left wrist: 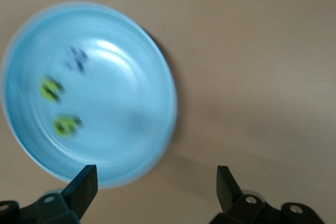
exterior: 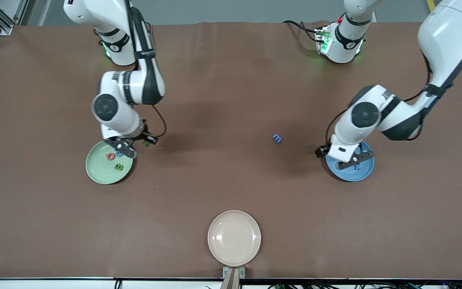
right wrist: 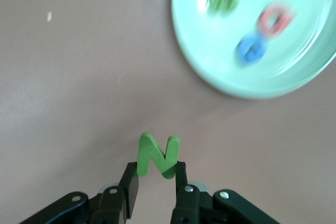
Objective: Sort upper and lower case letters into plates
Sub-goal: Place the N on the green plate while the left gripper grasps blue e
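Right gripper (right wrist: 156,182) was clamped shut on a green letter N (right wrist: 158,155), pinching its lower edge, letter upright between the fingers. In the front view it hung over the rim of the mint green plate (exterior: 96,170), at about the plate's 1 o'clock, partly over bare brown table (exterior: 215,100). That plate sat toward the right arm's end of the table and held three letters: a red one (exterior: 110,156), a blue one (exterior: 119,153) just beside it and mostly hidden by the gripper, and a green one (exterior: 118,167) at roughly 5 o'clock from the red. Wrist view too blurred to read which letters they were

Left gripper (left wrist: 157,187) was fully open, nothing between the fingers, hovering over the blue plate (exterior: 365,170) toward the left arm's end of the table. Left wrist view showed three pieces in that plate: two yellow-green letters (left wrist: 51,88) (left wrist: 65,125) and one dark blue letter (left wrist: 76,59), all smeared, shapes unreadable

A small blue letter m (exterior: 277,138) lay loose on the table between the two plates, closer to the blue plate, at about 10 o'clock from it

Cream-beige plate (exterior: 234,237) sat nearest the front camera, mid-table, well apart from both
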Tool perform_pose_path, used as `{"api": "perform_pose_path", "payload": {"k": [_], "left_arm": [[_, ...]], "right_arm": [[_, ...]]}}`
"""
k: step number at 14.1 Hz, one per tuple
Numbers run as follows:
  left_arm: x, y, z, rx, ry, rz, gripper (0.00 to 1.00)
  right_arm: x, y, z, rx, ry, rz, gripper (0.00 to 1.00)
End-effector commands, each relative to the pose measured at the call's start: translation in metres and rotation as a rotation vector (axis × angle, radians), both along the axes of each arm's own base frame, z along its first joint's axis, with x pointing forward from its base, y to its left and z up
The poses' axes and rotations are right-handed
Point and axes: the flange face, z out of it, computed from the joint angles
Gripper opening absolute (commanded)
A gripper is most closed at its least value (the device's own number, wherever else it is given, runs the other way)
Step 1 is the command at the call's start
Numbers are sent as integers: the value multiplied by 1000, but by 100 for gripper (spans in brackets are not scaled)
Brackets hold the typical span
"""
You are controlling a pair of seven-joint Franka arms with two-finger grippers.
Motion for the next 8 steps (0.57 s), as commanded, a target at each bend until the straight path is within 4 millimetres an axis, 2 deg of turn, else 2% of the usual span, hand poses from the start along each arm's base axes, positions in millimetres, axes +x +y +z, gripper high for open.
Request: {"api": "perform_pose_path", "payload": {"k": [1,4,5,8], "left_arm": [[-22,-54,0,12,-13,136,100],[-32,-85,-3,-41,-28,185,100],[-37,-98,-4,-74,-36,191,100],[-51,-128,-30,-86,-44,227,100]], "right_arm": [[8,-53,16,-8,-9,149,0],[13,-118,9,1,-8,200,0],[9,-124,2,-6,-17,219,0],[6,-140,-7,-5,-14,206,0]]}}
